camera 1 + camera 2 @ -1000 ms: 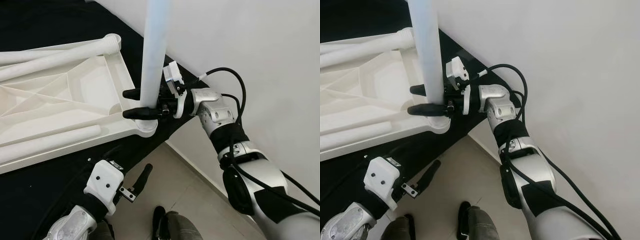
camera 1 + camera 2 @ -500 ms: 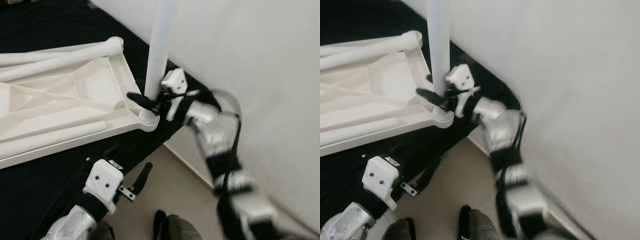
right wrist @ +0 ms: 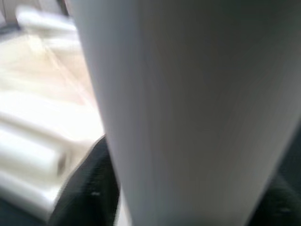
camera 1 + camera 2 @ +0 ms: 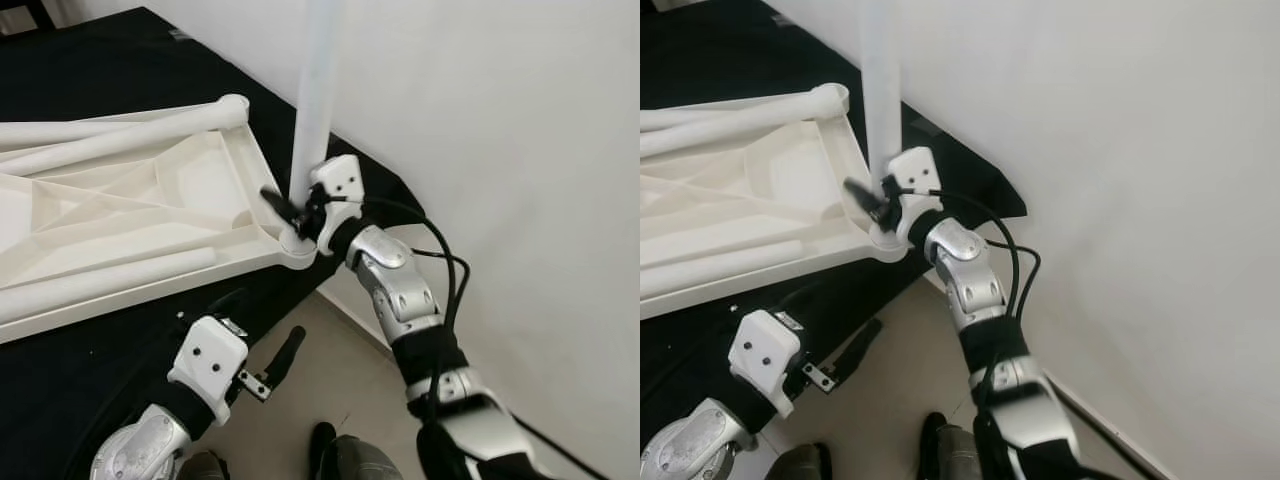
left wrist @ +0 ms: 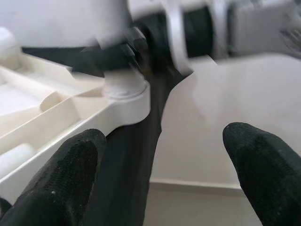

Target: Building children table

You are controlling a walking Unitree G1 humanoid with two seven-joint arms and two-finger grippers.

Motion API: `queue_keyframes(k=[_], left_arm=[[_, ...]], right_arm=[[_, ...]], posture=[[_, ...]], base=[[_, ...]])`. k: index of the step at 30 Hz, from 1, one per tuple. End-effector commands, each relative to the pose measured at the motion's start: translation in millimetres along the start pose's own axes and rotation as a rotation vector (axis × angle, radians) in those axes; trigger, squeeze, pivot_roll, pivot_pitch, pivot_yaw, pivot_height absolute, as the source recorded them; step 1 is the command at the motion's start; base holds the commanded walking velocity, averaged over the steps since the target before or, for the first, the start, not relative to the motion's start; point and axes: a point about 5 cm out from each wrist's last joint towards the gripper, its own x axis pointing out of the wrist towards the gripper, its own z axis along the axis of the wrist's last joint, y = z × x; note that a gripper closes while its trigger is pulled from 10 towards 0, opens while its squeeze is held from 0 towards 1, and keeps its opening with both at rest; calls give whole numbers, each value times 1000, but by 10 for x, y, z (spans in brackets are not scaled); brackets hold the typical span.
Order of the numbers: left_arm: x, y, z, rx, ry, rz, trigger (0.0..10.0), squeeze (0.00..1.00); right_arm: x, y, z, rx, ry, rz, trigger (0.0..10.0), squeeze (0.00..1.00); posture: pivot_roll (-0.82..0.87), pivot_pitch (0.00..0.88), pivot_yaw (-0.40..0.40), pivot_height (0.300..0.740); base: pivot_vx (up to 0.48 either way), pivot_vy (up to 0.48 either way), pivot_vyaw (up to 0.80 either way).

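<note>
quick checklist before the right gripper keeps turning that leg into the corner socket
1. Right gripper shut on the upright table leg: ok.
2. Leg foot sits in the corner socket of the upturned tabletop: ok.
3. Leg fully seated or threaded home: cannot tell.
4. Leg standing straight: ok, roughly upright.
5. Left gripper open and above the table's front edge, away from the work: ok.
6. Loose legs lie on the tabletop, apart from the socket: ok.
</note>
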Motion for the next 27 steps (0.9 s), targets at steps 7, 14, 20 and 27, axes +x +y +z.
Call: queue_keyframes(k=[7,14,20,27], left_arm=[[-14,-59,-60,-9,29,-32,10000,0],[-72,-116,-92,7,68,-61,10000,0],[-142,-58,-52,41,89,-30,10000,0],[-248,7,31,61,98,11,10000,0]], right_arm=[[-75,94,295,-58,-68,358,10000,0],[-87,-113,509,-272,-9,703,10000,0],[16,-42,593,-328,37,785,10000,0],[57,-48,577,-341,76,822,9725,0]], posture=[[204,235,-138,740],[222,272,-146,740],[249,317,-152,740],[276,368,-160,740]], base=[[0,0,0],[0,0,0],[0,0,0],[0,0,0]])
